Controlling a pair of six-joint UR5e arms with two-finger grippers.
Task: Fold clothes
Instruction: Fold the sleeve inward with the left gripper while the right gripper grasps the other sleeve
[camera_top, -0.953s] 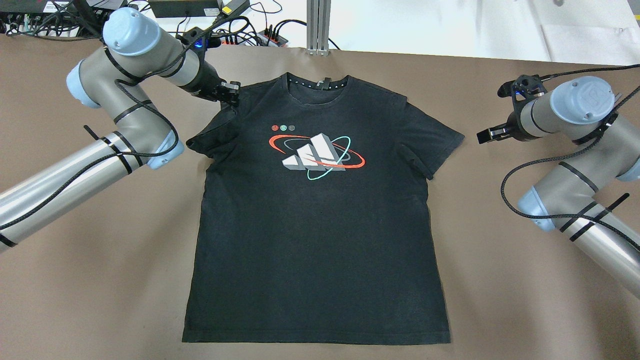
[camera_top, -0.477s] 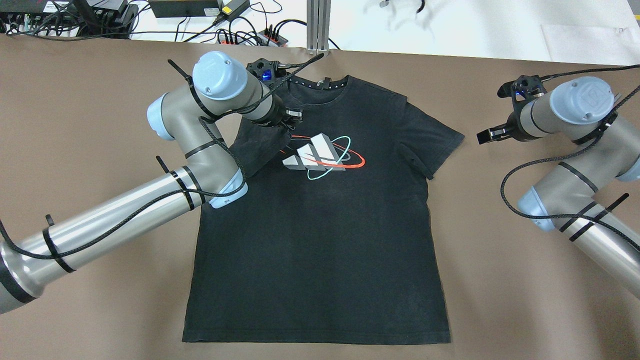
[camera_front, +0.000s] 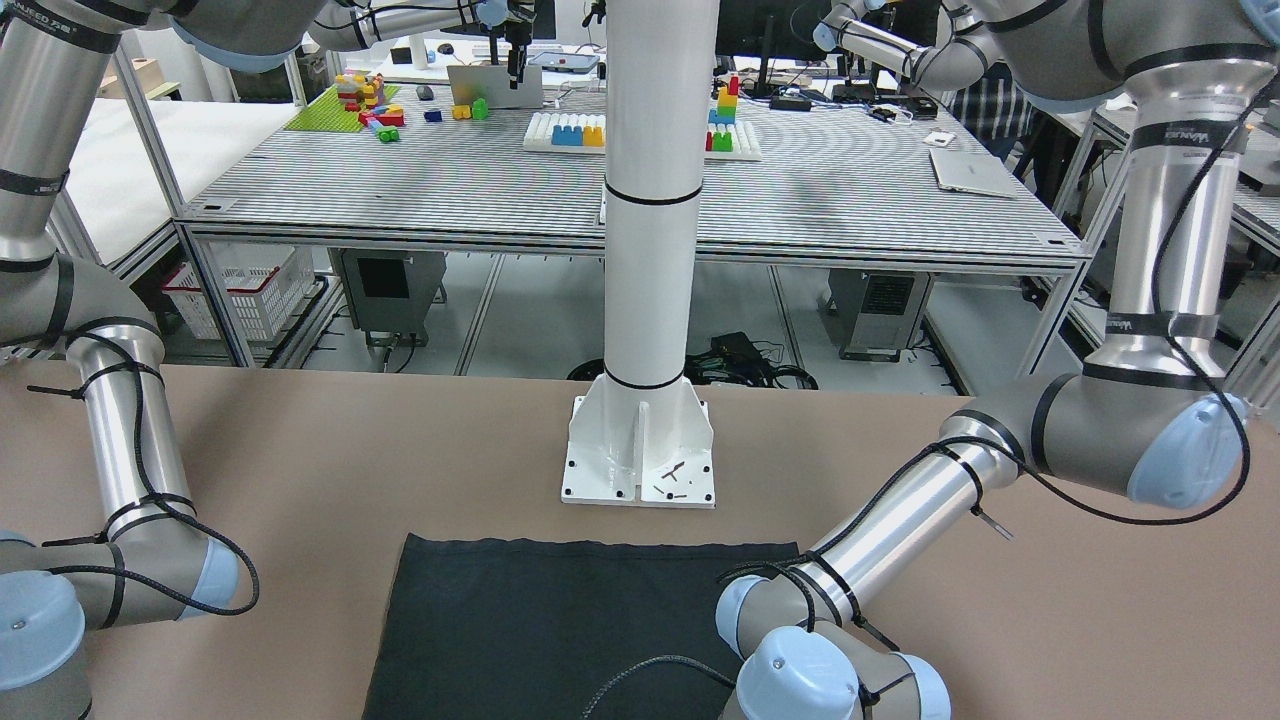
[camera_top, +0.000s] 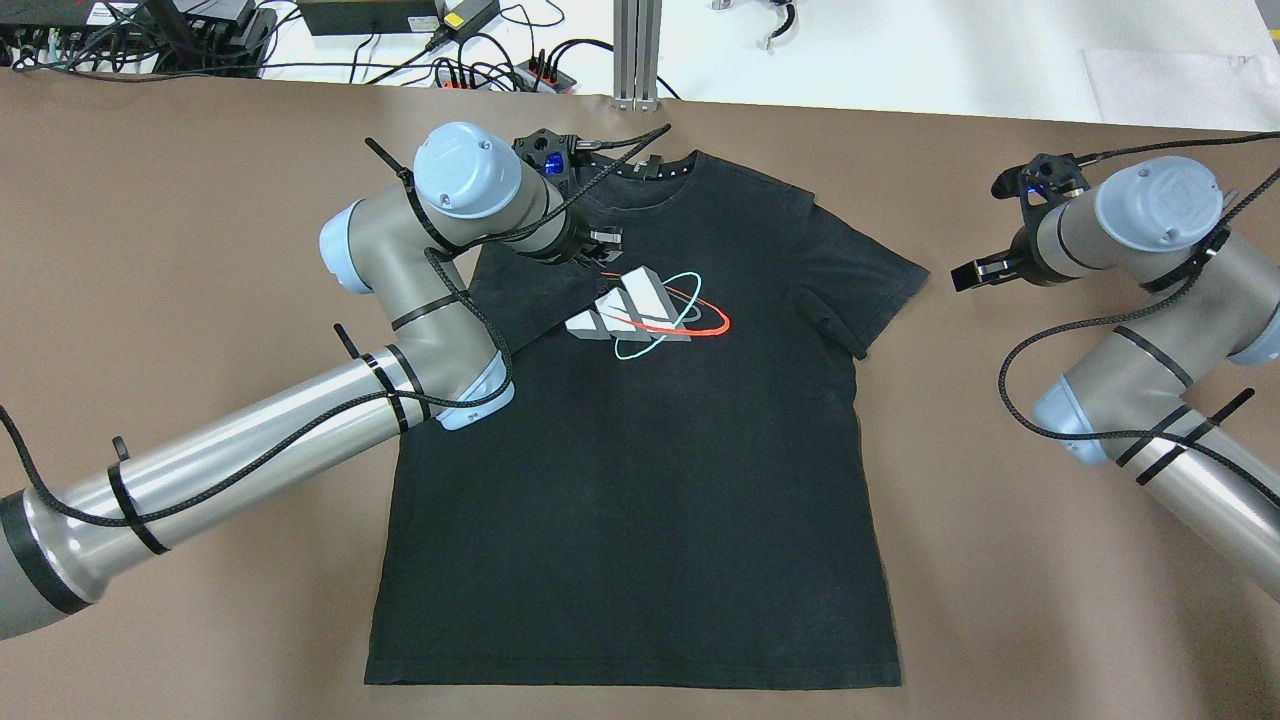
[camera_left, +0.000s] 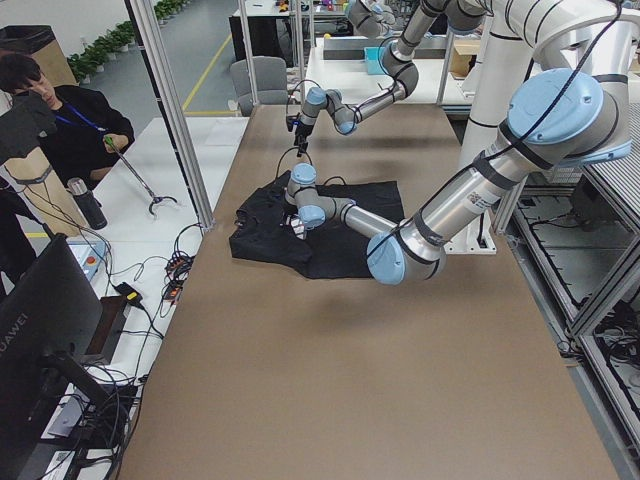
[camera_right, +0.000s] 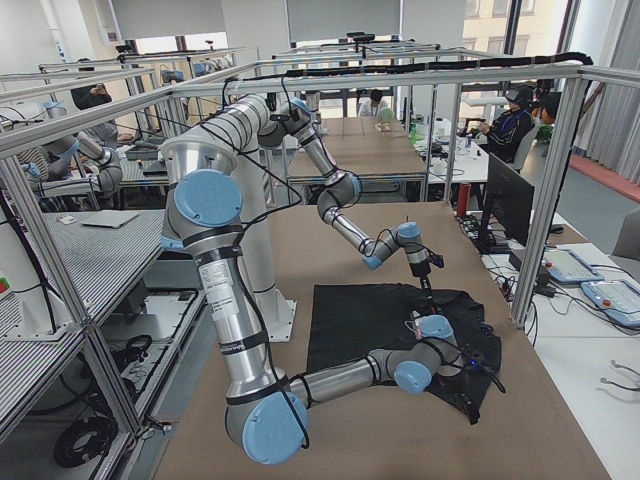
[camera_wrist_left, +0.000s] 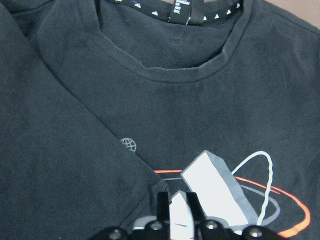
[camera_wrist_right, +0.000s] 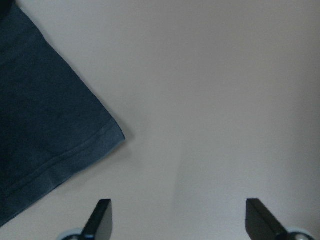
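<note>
A black T-shirt (camera_top: 640, 480) with a white, red and teal logo lies flat, front up, on the brown table (camera_top: 200, 200). Its sleeve on my left side (camera_top: 520, 290) is folded diagonally over the chest. My left gripper (camera_top: 603, 240) hovers low over the logo at the folded sleeve's edge. In the left wrist view (camera_wrist_left: 177, 200) its fingers stand slightly apart, the white logo shows between them, and no cloth is held. My right gripper (camera_top: 965, 272) is open and empty over bare table just right of the other sleeve (camera_top: 870, 280). That sleeve's hem also shows in the right wrist view (camera_wrist_right: 40, 115).
The white pillar's base plate (camera_front: 640, 470) stands just behind the shirt's bottom hem (camera_front: 590, 548). Cables and power strips (camera_top: 500, 60) and an aluminium post (camera_top: 637, 50) lie beyond the table's far edge. An operator (camera_left: 70, 120) sits off the far side.
My left arm carried the shirt's left sleeve from the outer side inward across the chest and laid it there; its fingers now stand apart. The right arm has barely moved.
</note>
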